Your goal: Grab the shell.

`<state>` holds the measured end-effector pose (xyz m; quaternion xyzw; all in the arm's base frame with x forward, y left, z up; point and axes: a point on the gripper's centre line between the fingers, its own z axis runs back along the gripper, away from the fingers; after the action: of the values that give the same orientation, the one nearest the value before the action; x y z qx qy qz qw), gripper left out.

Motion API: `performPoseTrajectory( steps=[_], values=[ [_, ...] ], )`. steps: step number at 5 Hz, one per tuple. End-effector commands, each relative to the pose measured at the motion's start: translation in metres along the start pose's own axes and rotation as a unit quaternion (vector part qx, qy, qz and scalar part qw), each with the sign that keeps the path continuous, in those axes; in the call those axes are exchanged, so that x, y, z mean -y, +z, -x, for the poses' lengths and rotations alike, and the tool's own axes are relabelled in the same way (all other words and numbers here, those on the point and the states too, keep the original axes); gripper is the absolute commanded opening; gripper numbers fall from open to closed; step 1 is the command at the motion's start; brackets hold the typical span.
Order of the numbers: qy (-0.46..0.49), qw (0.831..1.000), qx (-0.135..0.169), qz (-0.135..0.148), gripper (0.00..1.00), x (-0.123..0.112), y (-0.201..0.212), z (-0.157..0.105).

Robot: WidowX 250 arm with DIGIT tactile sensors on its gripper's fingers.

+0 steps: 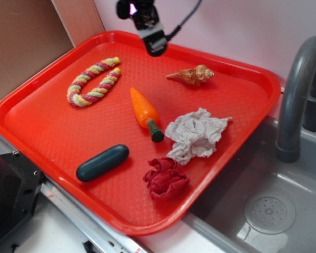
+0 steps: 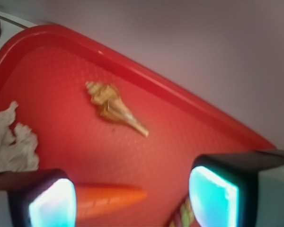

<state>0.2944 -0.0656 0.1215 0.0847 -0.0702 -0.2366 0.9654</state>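
Above tray [image 1: 253, 74], gripper [image 1: 156, 46] cropped; shell [image 1: 192, 75] unobstructed.

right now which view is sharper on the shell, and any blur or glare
Exterior view: the shell is crisp, evenly lit. Wrist view: it looks soft, and the gripper pads glow bright cyan, overexposed.

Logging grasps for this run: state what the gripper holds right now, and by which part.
Nothing is held. The gripper is open, its fingers apart with only air between them, above the tray. The shell lies untouched on the tray.
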Motion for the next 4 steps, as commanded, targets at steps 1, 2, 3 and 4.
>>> performPoseTrajectory(
  steps=[1,2,3,4],
  values=[
    [-0.065,0.998,-0.024,-0.014,1.00,0.005,-0.038,-0.038],
    [-0.100,0.994,-0.050,0.003,1.00,0.007,-0.064,-0.044],
    [-0.118,0.990,-0.074,0.006,1.00,0.006,-0.080,-0.040],
    [-0.132,0.987,-0.090,0.018,1.00,0.007,-0.093,-0.036]
  ],
)
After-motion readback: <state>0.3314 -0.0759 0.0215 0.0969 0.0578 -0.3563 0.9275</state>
